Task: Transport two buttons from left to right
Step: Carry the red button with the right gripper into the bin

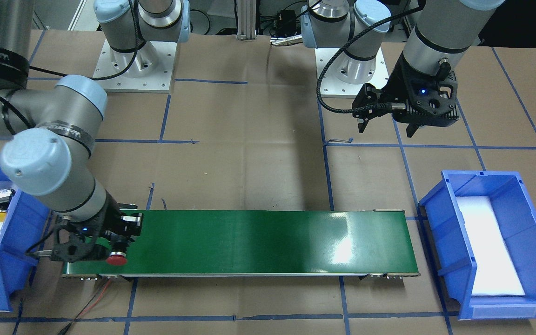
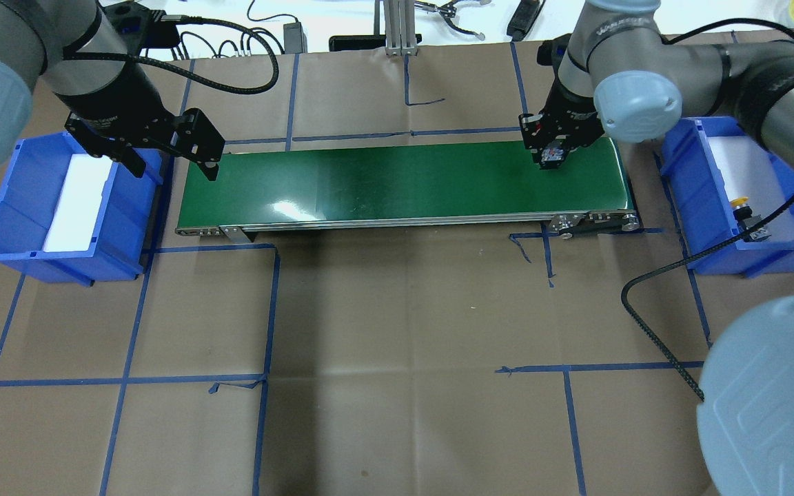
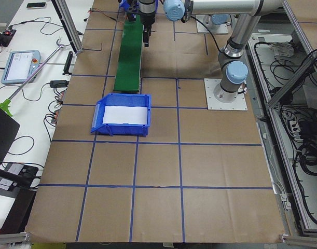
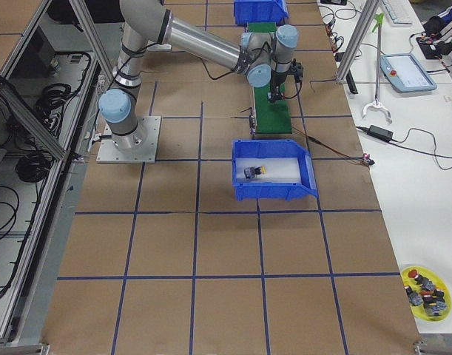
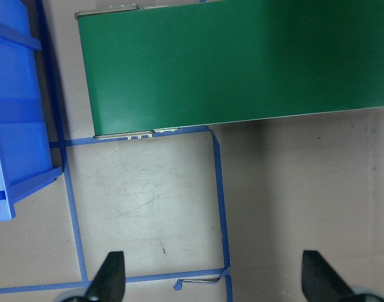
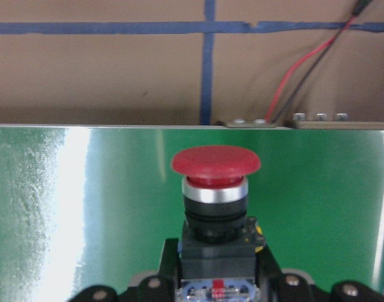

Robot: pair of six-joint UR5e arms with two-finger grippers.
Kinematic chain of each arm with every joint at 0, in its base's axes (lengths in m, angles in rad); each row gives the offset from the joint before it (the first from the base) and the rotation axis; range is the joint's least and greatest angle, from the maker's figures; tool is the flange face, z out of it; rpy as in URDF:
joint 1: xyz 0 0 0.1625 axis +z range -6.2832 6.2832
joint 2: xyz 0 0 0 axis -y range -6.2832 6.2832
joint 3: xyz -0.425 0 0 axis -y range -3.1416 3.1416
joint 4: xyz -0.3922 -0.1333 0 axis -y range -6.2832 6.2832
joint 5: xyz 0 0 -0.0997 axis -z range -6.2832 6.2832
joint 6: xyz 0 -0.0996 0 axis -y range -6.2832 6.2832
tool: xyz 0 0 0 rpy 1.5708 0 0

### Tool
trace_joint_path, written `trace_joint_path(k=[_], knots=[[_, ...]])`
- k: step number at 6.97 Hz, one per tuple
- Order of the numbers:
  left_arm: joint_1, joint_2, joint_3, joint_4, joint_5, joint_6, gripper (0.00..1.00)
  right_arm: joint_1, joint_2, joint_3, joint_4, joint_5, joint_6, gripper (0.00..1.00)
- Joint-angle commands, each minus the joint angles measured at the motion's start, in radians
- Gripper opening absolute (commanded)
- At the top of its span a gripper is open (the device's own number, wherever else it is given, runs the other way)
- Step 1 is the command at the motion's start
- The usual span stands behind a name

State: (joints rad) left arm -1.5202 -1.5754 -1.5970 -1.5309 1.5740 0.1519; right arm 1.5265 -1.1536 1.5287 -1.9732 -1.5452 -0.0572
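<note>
The red button (image 6: 215, 165), with a red mushroom cap, a black collar and a grey-black block, sits in my right gripper (image 6: 215, 270), which is shut on the block. The right gripper (image 2: 552, 155) holds it just over the right end of the green conveyor belt (image 2: 397, 186); in the front view the red cap (image 1: 117, 259) shows at the belt's edge. The yellow button (image 2: 741, 207) lies in the blue bin (image 2: 686, 193) on my right, and also shows in the front view (image 1: 0, 215). My left gripper (image 2: 173, 169) is open and empty, above the table on my side of the belt.
A second blue bin (image 2: 128, 220) with a white pad stands on my left, beside the belt. Red and black wires (image 6: 286, 82) run from the belt's right end. Brown paper with blue tape lines covers the table (image 2: 404, 344).
</note>
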Motion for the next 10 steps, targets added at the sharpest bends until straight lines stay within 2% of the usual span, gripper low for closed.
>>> trace_joint_path(k=[1,3,6,8,10], knots=[[0.0,0.0,0.0,0.0,0.0,0.0,1.0,-0.139,-0.082,-0.094,0.174,-0.032,-0.137,0.04],[0.0,-0.002,0.003,0.0,0.0,-0.002,1.0,-0.277,-0.093,-0.142,0.171,-0.038,-0.313,0.05],[0.0,-0.002,0.002,0.0,0.0,-0.002,1.0,-0.448,-0.011,-0.159,0.157,-0.033,-0.482,0.04],[0.0,-0.003,0.003,0.0,0.0,-0.002,1.0,-0.466,0.047,-0.148,0.154,-0.035,-0.515,0.04],[0.0,-0.002,0.003,0.0,0.0,-0.002,1.0,-0.477,0.087,-0.078,0.041,-0.035,-0.541,0.04]])
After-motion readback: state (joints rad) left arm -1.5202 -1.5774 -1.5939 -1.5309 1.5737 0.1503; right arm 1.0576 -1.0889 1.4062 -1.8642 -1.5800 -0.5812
